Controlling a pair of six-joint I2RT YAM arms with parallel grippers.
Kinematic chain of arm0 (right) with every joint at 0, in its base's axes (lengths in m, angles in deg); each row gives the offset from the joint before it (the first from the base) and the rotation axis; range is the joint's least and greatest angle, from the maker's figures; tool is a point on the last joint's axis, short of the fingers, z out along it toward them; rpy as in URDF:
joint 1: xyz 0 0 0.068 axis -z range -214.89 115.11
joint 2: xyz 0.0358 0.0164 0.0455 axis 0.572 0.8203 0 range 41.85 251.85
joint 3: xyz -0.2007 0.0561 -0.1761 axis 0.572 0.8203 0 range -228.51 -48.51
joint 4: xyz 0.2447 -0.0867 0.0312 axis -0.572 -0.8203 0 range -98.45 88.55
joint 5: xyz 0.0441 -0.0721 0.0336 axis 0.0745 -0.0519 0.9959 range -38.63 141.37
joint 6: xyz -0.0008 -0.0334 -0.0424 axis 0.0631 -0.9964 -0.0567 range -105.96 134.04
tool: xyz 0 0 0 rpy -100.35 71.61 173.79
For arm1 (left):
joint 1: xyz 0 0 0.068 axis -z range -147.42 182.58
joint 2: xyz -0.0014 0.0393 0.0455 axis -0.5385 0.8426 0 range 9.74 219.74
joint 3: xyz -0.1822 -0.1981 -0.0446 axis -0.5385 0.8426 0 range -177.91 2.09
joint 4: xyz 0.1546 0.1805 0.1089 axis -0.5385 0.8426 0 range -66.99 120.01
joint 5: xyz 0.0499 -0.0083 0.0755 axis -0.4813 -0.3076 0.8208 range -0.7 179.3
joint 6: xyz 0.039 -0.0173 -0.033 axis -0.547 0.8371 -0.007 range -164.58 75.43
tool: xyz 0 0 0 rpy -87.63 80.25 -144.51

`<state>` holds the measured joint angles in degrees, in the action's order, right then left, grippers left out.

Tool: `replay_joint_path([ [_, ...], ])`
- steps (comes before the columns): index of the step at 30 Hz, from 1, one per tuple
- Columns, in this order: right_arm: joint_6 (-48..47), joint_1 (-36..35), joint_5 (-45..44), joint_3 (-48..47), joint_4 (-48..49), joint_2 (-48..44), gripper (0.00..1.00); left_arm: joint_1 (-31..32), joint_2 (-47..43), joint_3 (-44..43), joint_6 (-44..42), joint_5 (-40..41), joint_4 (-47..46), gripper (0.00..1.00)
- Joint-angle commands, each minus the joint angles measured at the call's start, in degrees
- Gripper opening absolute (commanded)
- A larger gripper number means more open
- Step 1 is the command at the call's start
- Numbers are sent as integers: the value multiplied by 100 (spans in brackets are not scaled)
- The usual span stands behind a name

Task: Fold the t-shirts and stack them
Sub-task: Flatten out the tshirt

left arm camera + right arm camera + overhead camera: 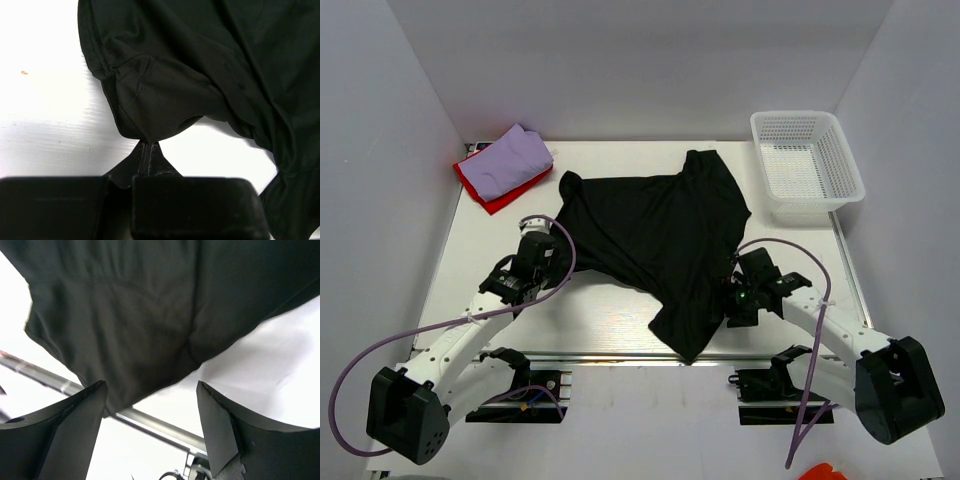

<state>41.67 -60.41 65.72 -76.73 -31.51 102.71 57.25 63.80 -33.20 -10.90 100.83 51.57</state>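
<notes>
The black t-shirt (665, 235) lies spread and wrinkled across the middle of the table, its near end reaching the near edge. My left gripper (552, 245) is at the shirt's near hem corner. In the left wrist view it (148, 146) is shut, with a fold of the hem (155, 100) pinched at the fingertips. My right gripper (733, 298) is at the shirt's right edge. In the right wrist view it (151, 385) is open wide and empty, with the shirt's edge (130, 330) just ahead of the jaws. The lavender t-shirt (515, 158) lies folded on the red t-shirt (490, 190) at the back left.
A white mesh basket (807, 165) stands empty at the back right. White walls enclose the table on three sides. A metal rail (150, 422) runs along the near edge of the table, under the black shirt's near end.
</notes>
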Motion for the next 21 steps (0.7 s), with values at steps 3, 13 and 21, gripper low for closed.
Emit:
replay_joint_path([
  [3,444,-470,358,318,-61,-83,77,21,-107,-224,61,87,-43,0],
  [13,1638,-551,-2146,19,168,259,77,21,-54,-171,61,86,-61,0],
  [21,1859,-542,-2330,-200,379,1077,42,21,-54,-224,113,191,62,0],
])
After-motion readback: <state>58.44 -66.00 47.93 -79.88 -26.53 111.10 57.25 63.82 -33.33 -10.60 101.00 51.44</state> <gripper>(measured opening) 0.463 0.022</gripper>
